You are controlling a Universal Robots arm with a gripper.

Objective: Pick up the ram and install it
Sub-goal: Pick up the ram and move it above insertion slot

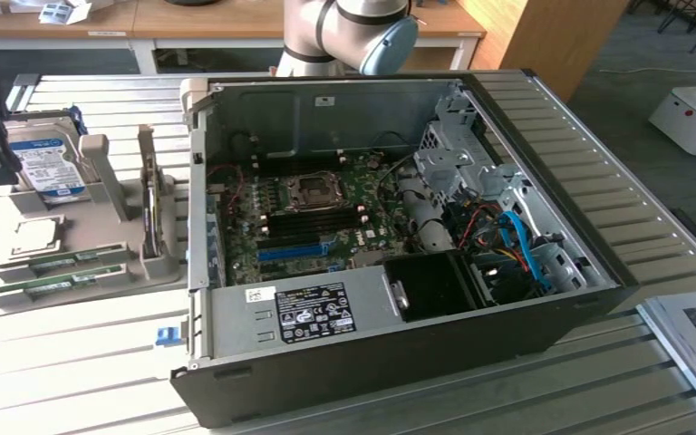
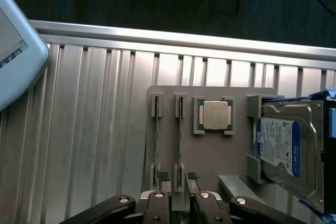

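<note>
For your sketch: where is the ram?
The ram stands in the grey holder, between a second stick and the processor, at the exterior view's left of the case.

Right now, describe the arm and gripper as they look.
The arm is a smooth silver-grey tube with a rounded light-blue joint cap. The gripper is black, built of jointed bar links fastened with silver screws, and it ends in two small, dark, textured pads.

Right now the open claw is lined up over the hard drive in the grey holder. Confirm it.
Not the hard drive: the wrist view shows the open claw lined up over a ram stick in the grey holder.
</note>
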